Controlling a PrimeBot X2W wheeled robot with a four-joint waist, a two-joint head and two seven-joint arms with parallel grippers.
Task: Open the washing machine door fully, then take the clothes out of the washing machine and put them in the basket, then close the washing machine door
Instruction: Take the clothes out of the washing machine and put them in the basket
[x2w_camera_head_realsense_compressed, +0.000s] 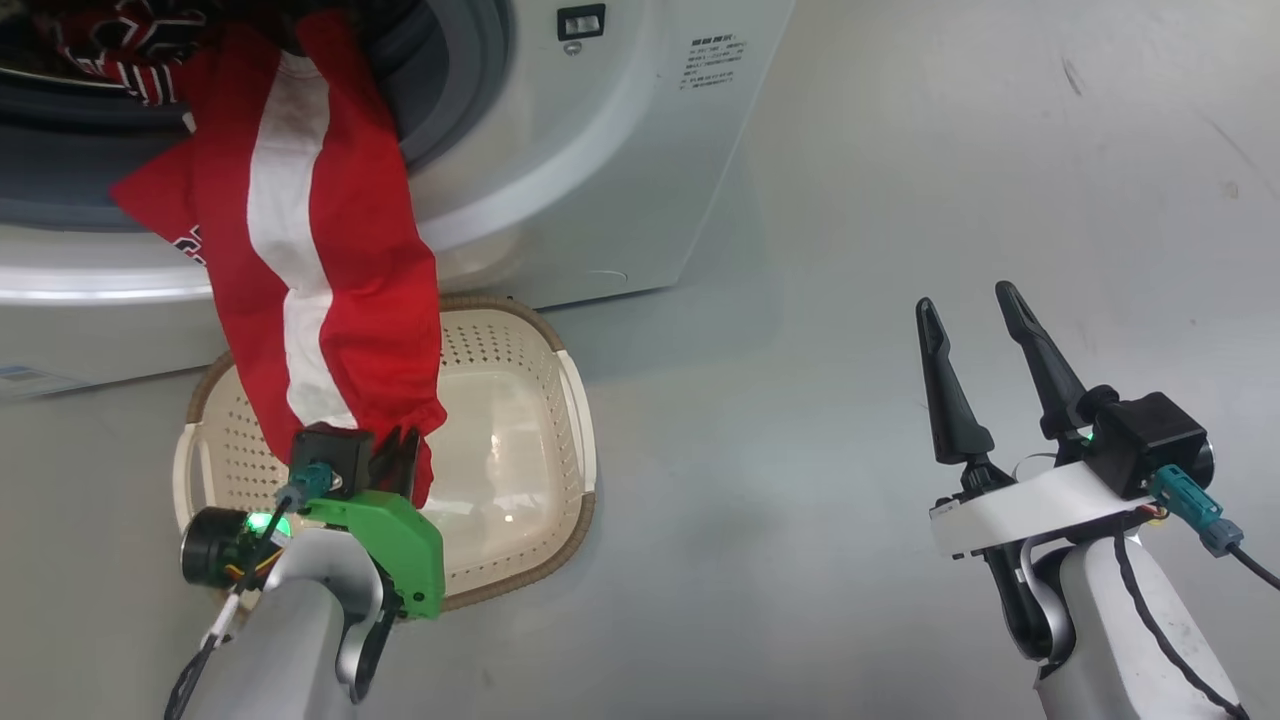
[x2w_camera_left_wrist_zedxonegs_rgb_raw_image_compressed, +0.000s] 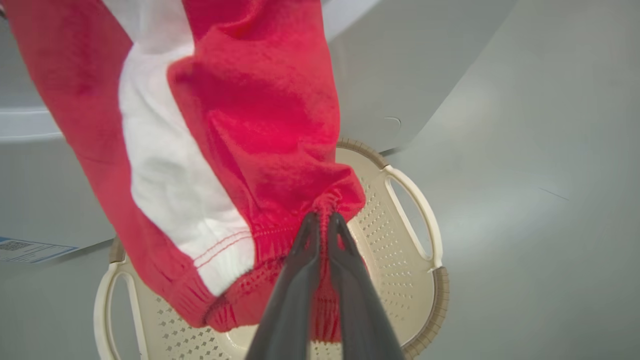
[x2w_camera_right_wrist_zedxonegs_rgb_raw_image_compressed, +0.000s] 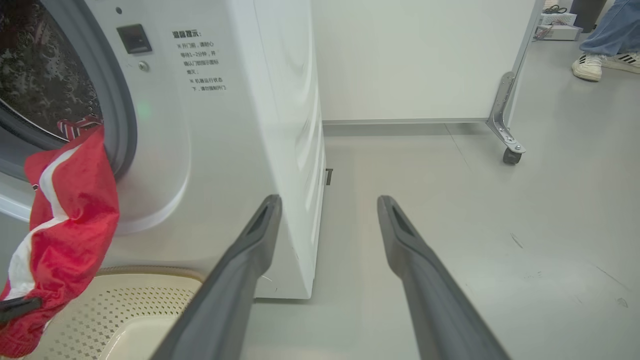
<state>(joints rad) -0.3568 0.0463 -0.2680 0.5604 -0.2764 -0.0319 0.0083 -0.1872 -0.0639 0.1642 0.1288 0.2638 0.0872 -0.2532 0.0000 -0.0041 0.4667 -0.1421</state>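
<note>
A red garment with a white stripe (x2w_camera_head_realsense_compressed: 320, 260) hangs out of the washing machine (x2w_camera_head_realsense_compressed: 600, 150) mouth, down over the cream basket (x2w_camera_head_realsense_compressed: 540, 420) on the floor. My left gripper (x2w_camera_left_wrist_zedxonegs_rgb_raw_image_compressed: 324, 220) is shut on the garment's gathered cuff, just above the basket (x2w_camera_left_wrist_zedxonegs_rgb_raw_image_compressed: 400, 270). More red and white clothes (x2w_camera_head_realsense_compressed: 120, 50) lie inside the drum. The same garment (x2w_camera_right_wrist_zedxonegs_rgb_raw_image_compressed: 65, 225) appears at the left of the right wrist view, with the basket (x2w_camera_right_wrist_zedxonegs_rgb_raw_image_compressed: 150, 305) under it. My right gripper (x2w_camera_head_realsense_compressed: 970, 300) stands open over bare floor to the right of the machine, holding nothing. The washing machine door is out of view.
A white partition panel on castors (x2w_camera_right_wrist_zedxonegs_rgb_raw_image_compressed: 505, 150) stands behind the machine. A person's feet in white shoes (x2w_camera_right_wrist_zedxonegs_rgb_raw_image_compressed: 600, 62) are at the far right by it. Grey floor (x2w_camera_head_realsense_compressed: 900, 180) spreads to the right of the machine.
</note>
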